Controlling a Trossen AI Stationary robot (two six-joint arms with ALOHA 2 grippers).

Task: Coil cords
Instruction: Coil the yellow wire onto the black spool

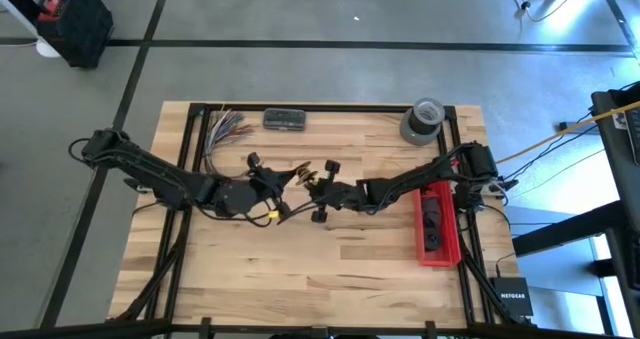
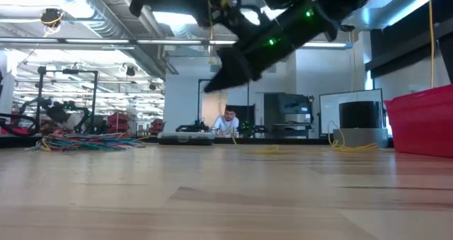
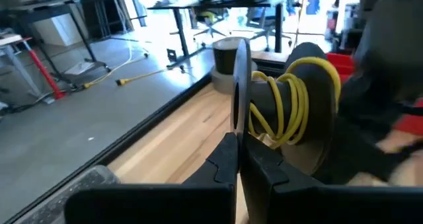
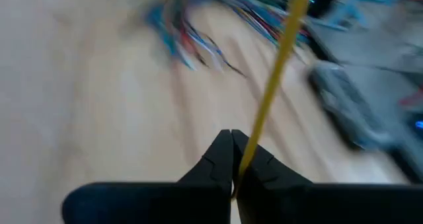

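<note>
A dark spool [image 3: 291,105] carries several turns of yellow cord [image 3: 294,95] on its core, between two round flanges. In the high view the spool [image 1: 312,179] hangs over the table's middle, between my two grippers. My left gripper [image 3: 238,151], reaching in from the left, is shut on one flange [image 1: 290,177]. My right gripper [image 4: 232,159], reaching in from the right [image 1: 322,194], is shut on a free run of the yellow cord [image 4: 277,59]. My left gripper pinches the rim of the spool's thin near flange [image 3: 238,112] between its two fingertips; the flange stands edge-on between them. The fingers come nearly level from the table's left. The spool sits above the wood, its core lying level. My right gripper pinches a single strand of the yellow cord [image 4: 254,135] between its fingertips. The fingers slant downward from the table's right. The cord leaves the fingers in a straight, taut line.
A bundle of multicoloured wires [image 1: 225,129] and a grey box [image 1: 284,119] lie at the far left. A grey tape roll [image 1: 422,119] stands at the far right. A red tray [image 1: 437,224] sits under the right arm. Bare wood [image 1: 300,269] fills the near half.
</note>
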